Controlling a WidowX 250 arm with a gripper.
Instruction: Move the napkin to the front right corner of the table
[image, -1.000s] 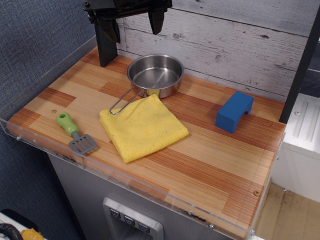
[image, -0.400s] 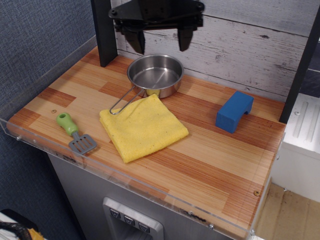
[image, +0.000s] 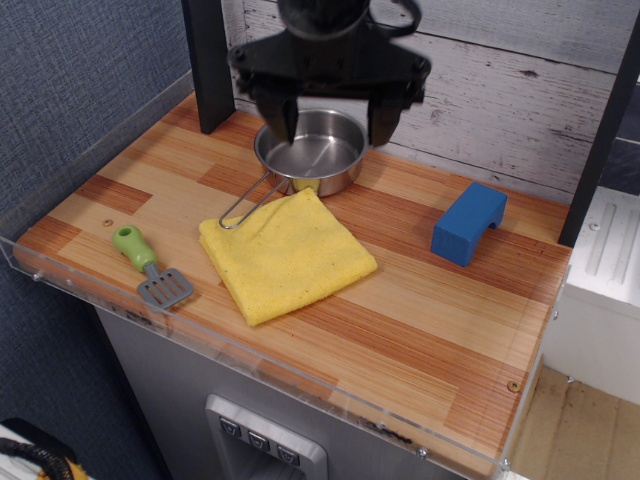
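The yellow napkin (image: 286, 255) lies flat and folded near the middle of the wood-plank table (image: 430, 340), just in front of the steel pan (image: 310, 152). The pan's wire handle rests at the napkin's back left edge. My black gripper (image: 331, 127) hangs open and empty above the pan, behind the napkin. Its two fingers point down, spread about as wide as the pan. The front right corner of the table (image: 490, 420) is bare wood.
A blue block (image: 468, 222) stands at the right, behind the napkin's level. A spatula with a green handle (image: 148, 265) lies at the front left. A black post (image: 207, 62) stands at the back left. A clear acrylic rim (image: 250, 360) edges the table.
The gripper has moved right and forward, from the back left corner to above the pan. The napkin and the other objects have not moved.
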